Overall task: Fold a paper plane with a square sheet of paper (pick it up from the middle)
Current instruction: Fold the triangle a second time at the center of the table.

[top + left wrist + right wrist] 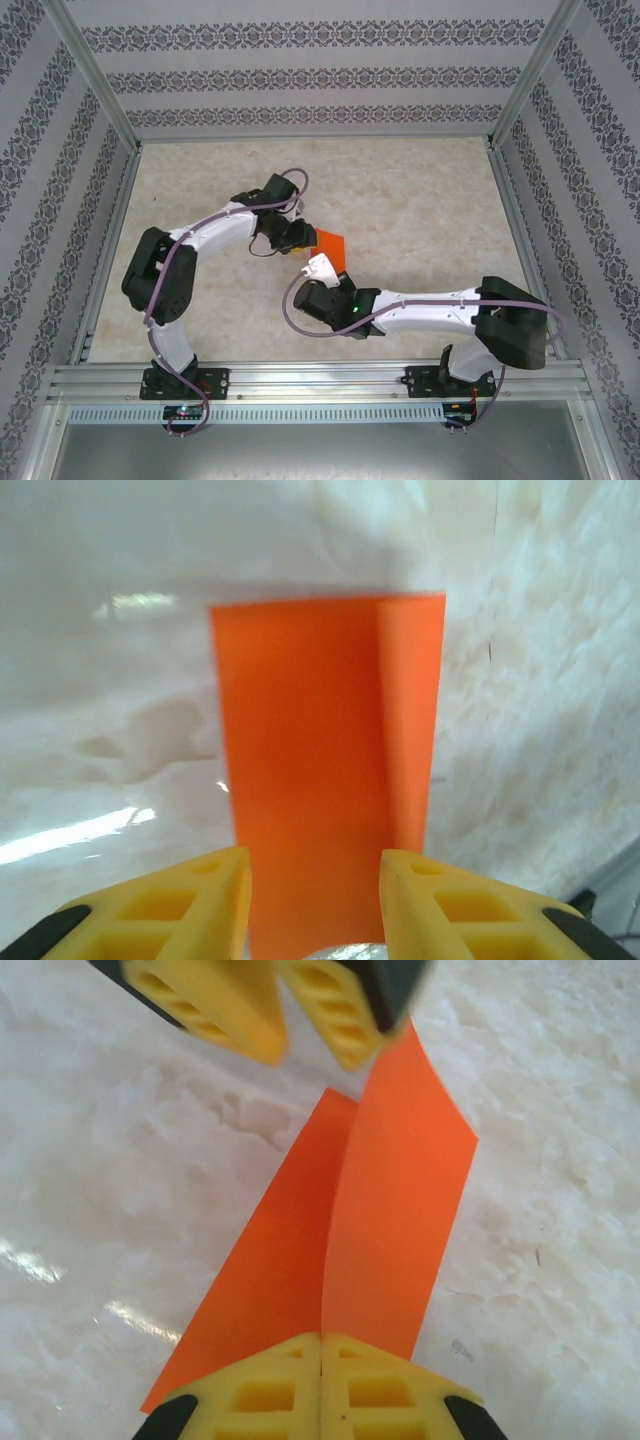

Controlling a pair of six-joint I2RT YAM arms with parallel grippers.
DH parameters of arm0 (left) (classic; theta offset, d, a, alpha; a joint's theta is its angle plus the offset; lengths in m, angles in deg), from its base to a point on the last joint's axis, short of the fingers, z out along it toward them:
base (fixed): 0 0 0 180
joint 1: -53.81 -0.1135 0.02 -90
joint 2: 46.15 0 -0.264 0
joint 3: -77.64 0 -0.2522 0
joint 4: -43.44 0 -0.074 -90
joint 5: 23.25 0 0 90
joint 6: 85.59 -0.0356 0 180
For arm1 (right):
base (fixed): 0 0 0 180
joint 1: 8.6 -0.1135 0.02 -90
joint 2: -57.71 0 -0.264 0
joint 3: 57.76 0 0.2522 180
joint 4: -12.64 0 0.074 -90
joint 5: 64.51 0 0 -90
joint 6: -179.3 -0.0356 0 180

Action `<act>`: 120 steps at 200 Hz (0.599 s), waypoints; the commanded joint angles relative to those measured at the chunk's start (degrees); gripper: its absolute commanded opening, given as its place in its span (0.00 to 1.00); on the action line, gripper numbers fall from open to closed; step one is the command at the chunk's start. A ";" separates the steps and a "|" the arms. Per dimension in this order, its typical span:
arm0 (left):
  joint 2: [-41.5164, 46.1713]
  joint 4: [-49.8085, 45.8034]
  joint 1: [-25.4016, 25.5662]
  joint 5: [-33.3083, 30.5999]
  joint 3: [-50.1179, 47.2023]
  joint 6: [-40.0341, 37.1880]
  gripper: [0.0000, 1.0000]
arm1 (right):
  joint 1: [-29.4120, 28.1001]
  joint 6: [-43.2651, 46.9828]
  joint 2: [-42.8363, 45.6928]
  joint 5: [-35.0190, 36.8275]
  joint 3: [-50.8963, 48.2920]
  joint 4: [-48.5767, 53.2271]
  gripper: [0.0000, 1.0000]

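Nearest me, the right gripper [320, 1345] has its jaws pressed fully together on the near end of the square sheet of paper [390, 1210], which is folded into a long strip. In the right wrist view the strip's long axis runs from that pinch at 6 o'clock up towards 1 o'clock. One layer curves up off the table [110, 1160] along a lengthwise crease. The far end slips behind the left gripper [308, 1055], and I lose its edge there. In the left wrist view those jaws stand partly open with the strip between the fingers [190, 905]; I cannot tell whether either touches it. From above, the arms cover most of the sheet, leaving a small orange patch near the table's centre.
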State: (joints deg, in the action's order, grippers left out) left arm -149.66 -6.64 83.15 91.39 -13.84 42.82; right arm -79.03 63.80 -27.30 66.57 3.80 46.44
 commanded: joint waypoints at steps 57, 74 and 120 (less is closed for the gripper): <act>16.17 -4.81 -8.03 -11.49 -7.00 -2.12 0.51 | 2.77 -9.05 6.42 1.06 17.92 17.23 0.00; 17.52 -4.55 -8.21 -11.60 -8.17 -2.28 0.51 | 2.76 -10.03 5.12 3.05 22.24 20.13 0.01; 18.03 -4.65 -8.20 -9.40 -8.92 -3.67 0.49 | 2.99 -17.61 0.46 4.15 25.45 25.14 0.02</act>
State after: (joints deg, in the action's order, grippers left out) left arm -132.94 -10.09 75.50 81.40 -21.99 41.07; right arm -76.32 52.22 -23.44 69.00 28.45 65.69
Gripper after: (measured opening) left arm 0.497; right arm 0.049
